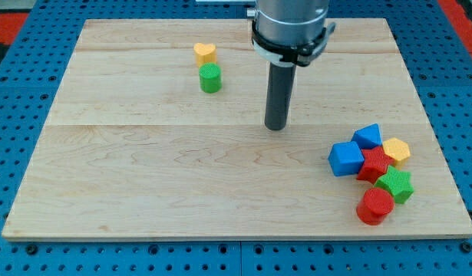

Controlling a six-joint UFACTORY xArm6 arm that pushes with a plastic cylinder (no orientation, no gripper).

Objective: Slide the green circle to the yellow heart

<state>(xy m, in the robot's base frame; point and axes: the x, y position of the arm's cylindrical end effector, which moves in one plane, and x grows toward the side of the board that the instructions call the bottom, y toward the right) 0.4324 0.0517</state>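
The green circle [210,78] stands on the wooden board [143,169] at the upper middle-left. The yellow heart [205,54] sits just above it, nearly touching or touching. My tip [275,126] rests on the board to the right of and a little below the green circle, clearly apart from it. The dark rod rises from the tip to the arm's grey housing at the view's top.
A cluster of blocks lies at the lower right: a blue cube [346,159], a blue block [367,136], a yellow hexagon [396,150], a red star [374,164], a green star [395,185] and a red block [374,206].
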